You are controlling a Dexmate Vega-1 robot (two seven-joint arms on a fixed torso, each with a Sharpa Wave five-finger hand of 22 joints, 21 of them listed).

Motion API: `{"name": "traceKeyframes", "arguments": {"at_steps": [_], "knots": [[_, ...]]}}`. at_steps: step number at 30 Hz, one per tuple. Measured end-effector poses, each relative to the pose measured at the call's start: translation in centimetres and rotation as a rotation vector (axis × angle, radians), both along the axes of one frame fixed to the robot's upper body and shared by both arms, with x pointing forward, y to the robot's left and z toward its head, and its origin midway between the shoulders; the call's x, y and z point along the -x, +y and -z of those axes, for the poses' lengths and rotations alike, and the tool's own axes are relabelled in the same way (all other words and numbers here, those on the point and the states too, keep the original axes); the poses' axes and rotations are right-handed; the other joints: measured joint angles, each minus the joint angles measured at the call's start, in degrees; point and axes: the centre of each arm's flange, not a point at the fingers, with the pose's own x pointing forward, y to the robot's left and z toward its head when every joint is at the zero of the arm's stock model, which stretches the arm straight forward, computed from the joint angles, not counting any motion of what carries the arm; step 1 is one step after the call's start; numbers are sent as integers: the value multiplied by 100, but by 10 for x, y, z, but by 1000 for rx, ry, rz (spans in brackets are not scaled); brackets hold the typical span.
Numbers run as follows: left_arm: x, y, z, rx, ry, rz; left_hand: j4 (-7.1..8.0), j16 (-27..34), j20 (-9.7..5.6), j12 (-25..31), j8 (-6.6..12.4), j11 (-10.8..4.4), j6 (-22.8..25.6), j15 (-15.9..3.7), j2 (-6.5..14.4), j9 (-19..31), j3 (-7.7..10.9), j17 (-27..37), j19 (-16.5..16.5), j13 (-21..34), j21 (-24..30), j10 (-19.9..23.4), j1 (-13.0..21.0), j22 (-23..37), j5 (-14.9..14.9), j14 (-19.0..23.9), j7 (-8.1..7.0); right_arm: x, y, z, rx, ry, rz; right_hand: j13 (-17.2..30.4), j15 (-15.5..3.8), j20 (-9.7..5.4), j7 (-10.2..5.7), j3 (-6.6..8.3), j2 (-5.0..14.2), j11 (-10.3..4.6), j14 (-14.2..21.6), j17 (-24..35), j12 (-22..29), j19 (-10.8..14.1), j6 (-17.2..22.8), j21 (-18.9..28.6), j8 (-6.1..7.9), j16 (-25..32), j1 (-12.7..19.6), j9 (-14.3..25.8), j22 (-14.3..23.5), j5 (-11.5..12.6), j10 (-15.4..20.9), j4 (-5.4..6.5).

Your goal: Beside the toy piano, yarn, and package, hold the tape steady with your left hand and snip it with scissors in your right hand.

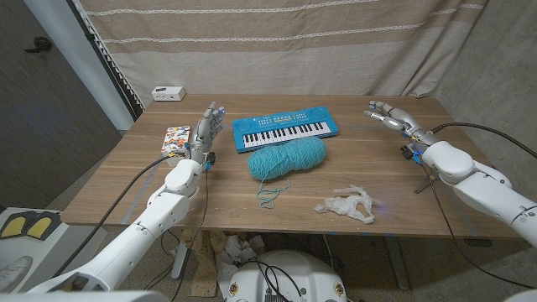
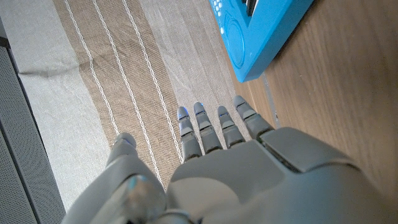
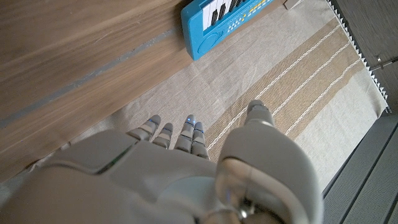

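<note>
On the wooden table (image 1: 117, 189) a blue toy piano (image 1: 285, 130) lies at the back middle, with a ball of teal yarn (image 1: 287, 158) just in front of it. A colourful package (image 1: 176, 139) lies to the left. My left hand (image 1: 201, 132) is raised beside the package, fingers straight and apart, holding nothing. My right hand (image 1: 390, 116) hovers at the back right, also open and empty. The left wrist view has my left hand (image 2: 217, 168) before a corner of the piano (image 2: 261, 31). In the right wrist view, my right hand (image 3: 180, 168) faces the piano's end (image 3: 224, 22).
A crumpled clear wad (image 1: 348, 204) lies near the front edge, right of the yarn's loose strand (image 1: 268, 195). A thin dark object (image 1: 424, 184) pokes out under my right forearm; what it is I cannot tell. A small white box (image 1: 169, 93) sits at the back left. A striped curtain (image 1: 277, 42) hangs behind.
</note>
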Motion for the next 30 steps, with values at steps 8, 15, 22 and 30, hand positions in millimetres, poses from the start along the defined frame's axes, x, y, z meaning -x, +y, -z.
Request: {"name": "traceKeyframes", "arguments": {"at_steps": [8,15,22,30], "knots": [[-2,-2,-6,-5,-4,-1,7,0,-98,5,0,5,0,0,0,0,7,0,98,0,45,209,0,0,0,0,0,10,-4,-3,59,-13,41,0,31,0,-40,65,8,0,31,0,0,0,41,45,0,0,113,0,0,0,0,-47],[-4,-3,-9,-7,-6,2,18,0,-109,44,-28,0,-1,-31,0,0,18,0,109,0,45,246,0,0,0,31,0,14,-7,-3,81,-15,64,0,0,0,-40,128,7,1,62,0,0,0,41,45,0,0,175,-1,0,0,0,-76],[-4,-3,-9,-8,-7,-2,17,0,-255,44,-28,-25,30,-31,0,0,17,0,186,0,45,271,0,0,33,31,31,18,-14,-1,83,-8,82,0,0,18,-40,199,-7,-29,62,0,0,24,41,45,0,0,249,-1,0,0,31,-100],[-3,2,-11,3,-16,-22,17,-29,-297,6,-27,-27,30,-31,-23,0,16,0,144,0,44,272,23,0,33,31,31,23,-22,0,83,-6,106,0,0,-19,-61,239,-30,-41,62,-18,-1,61,62,45,0,0,332,-1,0,0,42,-140]]}}
